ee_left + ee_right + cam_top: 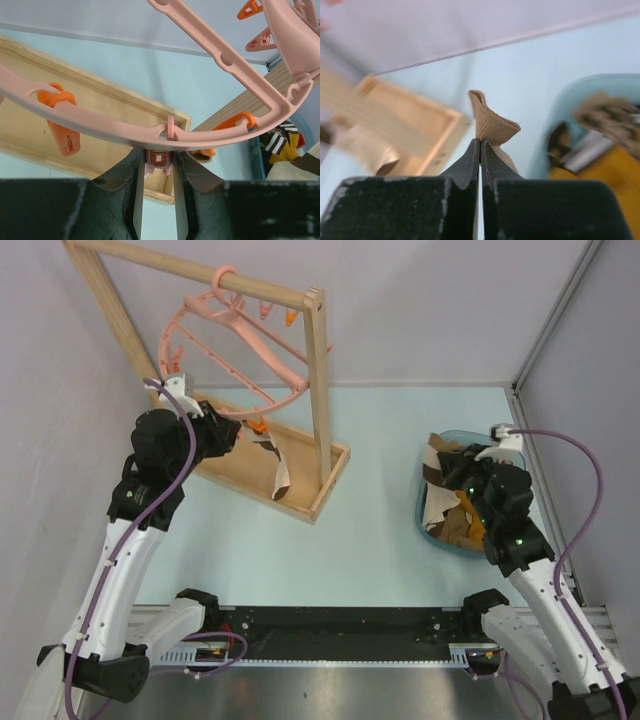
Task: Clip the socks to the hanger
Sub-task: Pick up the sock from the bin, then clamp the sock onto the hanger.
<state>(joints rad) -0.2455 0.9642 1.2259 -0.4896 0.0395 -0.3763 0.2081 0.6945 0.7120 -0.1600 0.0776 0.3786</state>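
While below hanger (100, 127), fingers (117, 182) astride clip (159, 160)

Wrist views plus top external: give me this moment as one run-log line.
left gripper: closed on pink clip of hanger | right gripper: pinching tan sock | cream-brown sock: hung

Right wrist view: motion blur smears the wooden rack (395, 130) and the socks (615, 165) in the bin (600, 82) at the table's right edge, so their patterns are unreadable. The tan sock (492, 122) shows only its ribbed cuff, the rest concealed behind the right gripper (480, 150). Left wrist view: the clip (158, 159) is half covered by the left gripper (158, 172), and the hanger (125, 132) ring runs off both side edges.
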